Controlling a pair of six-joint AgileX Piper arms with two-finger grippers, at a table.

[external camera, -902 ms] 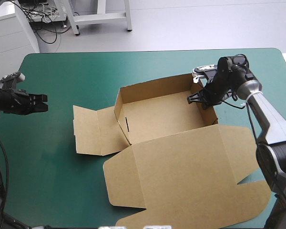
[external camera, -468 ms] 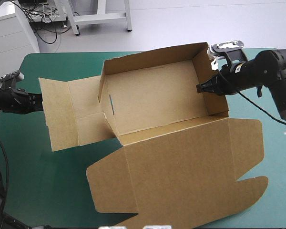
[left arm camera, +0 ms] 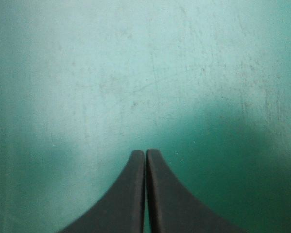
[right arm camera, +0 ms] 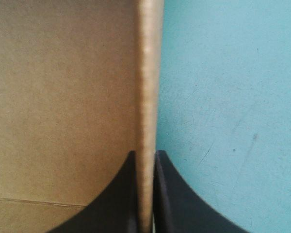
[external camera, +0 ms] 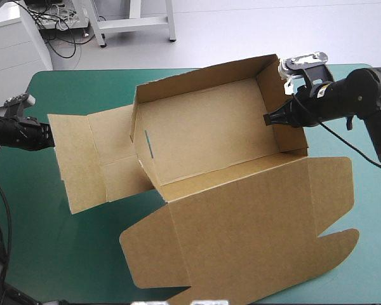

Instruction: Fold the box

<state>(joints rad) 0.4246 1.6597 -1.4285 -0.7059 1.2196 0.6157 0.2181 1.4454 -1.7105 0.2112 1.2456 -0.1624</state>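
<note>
Brown board box (external camera: 209, 133), walls raised, lid flat; right hand (right arm camera: 146, 154) pinching one wall, plain only in wrist view; left hand (left arm camera: 145, 152) pressed together above teal-green tabletop (left arm camera: 136, 73).

The brown box (external camera: 209, 133) is held up off the table, open as a tray, walls up (left flaps splayed flat). Its lid lies unfolded nearside.
</note>
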